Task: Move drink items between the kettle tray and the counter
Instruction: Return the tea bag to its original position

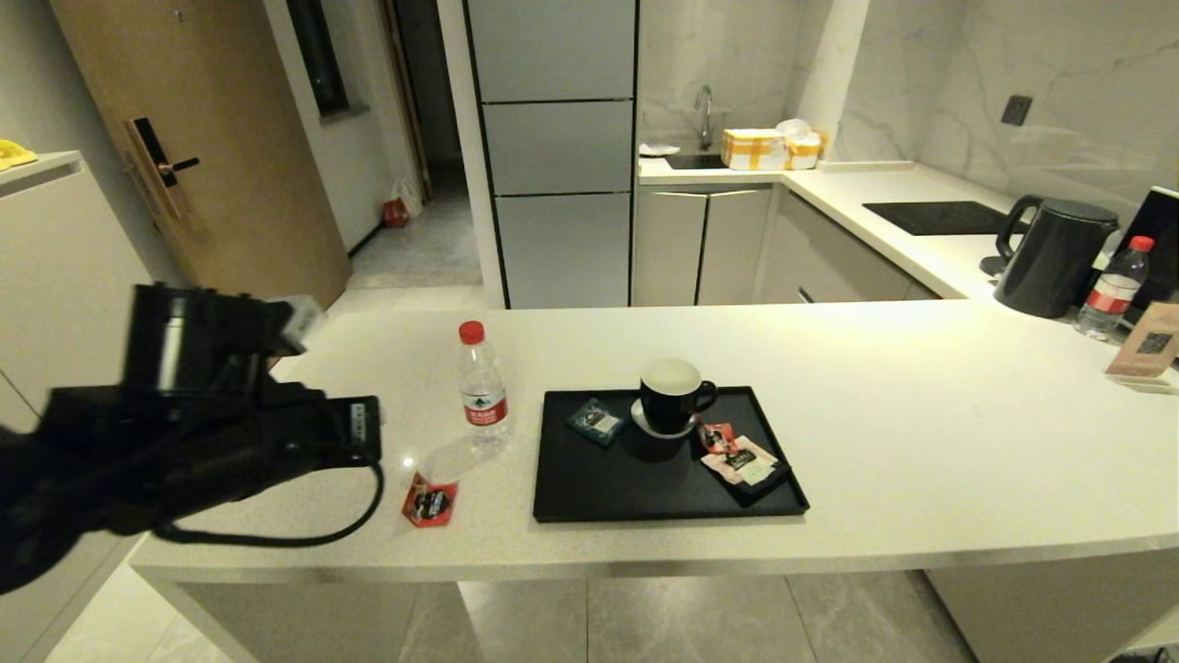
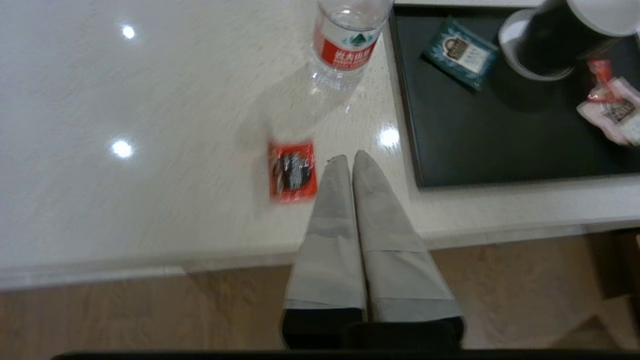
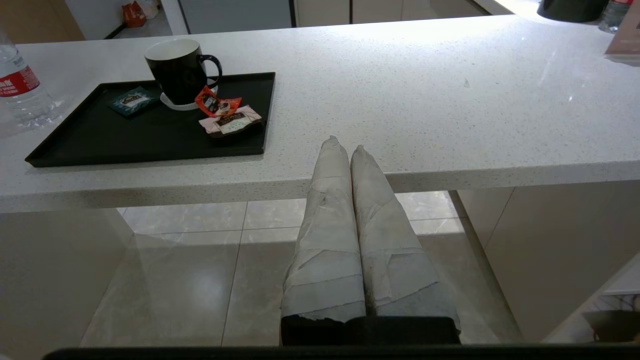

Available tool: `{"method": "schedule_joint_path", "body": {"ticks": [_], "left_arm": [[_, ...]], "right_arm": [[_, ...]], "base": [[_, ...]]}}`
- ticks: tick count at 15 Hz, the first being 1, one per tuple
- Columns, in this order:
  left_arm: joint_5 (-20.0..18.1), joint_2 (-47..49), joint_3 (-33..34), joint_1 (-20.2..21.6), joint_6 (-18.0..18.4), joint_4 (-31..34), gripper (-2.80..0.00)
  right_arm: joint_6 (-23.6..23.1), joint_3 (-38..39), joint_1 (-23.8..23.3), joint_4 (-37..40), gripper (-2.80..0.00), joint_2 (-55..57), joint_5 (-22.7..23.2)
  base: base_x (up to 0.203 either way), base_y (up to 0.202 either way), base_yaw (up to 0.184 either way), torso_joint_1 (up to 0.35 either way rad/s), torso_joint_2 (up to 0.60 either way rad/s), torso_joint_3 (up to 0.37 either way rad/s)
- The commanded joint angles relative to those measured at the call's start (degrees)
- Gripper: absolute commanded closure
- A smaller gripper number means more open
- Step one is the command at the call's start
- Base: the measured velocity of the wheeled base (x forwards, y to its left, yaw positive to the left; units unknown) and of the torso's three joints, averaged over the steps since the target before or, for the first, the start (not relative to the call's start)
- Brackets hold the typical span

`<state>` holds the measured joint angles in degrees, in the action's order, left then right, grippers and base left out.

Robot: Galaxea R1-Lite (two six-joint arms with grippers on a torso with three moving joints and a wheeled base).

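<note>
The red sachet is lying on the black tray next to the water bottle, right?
Not quite. The red sachet lies on the counter, not on the black tray. It is next to the water bottle, which stands on the counter too. The head view shows this.

- The water bottle on the counter carries a red-and-white label with white Chinese characters on the red band and a small green mountain emblem above them; the characters are too blurred for me to read for certain.
- The card standing at the far right shows a square QR code.
- Print on the red sachet, the teal sachet and the pink sachets is too small to read.
</note>
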<state>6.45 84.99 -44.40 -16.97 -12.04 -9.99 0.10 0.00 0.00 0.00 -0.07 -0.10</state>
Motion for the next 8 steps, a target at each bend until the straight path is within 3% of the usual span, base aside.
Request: {"method": "schedule_joint_path", "body": {"ticks": [1, 5, 8], "left_arm": [[-0.03, -14.82, 0.84, 0.56, -1.43, 9.09, 0.00], [-1.23, -45.51, -7.67, 3.76, -7.50, 46.69, 0.00], [-1.60, -59.85, -15.41, 6.36, -10.62, 75.45, 0.00]], "right_arm": [[-0.01, 0.09, 0.00, 0.00, 0.00, 0.07, 0.01], [-0.01, 0.09, 0.00, 0.00, 0.00, 0.07, 0.01], [-0.01, 0.09, 0.00, 0.00, 0.00, 0.07, 0.01]], "base": [[0.000, 0.000, 0.000, 0.000, 0.00, 0.000], [0.000, 0.000, 0.000, 0.000, 0.00, 0.000], [0.000, 0.000, 0.000, 0.000, 0.00, 0.000]]}}
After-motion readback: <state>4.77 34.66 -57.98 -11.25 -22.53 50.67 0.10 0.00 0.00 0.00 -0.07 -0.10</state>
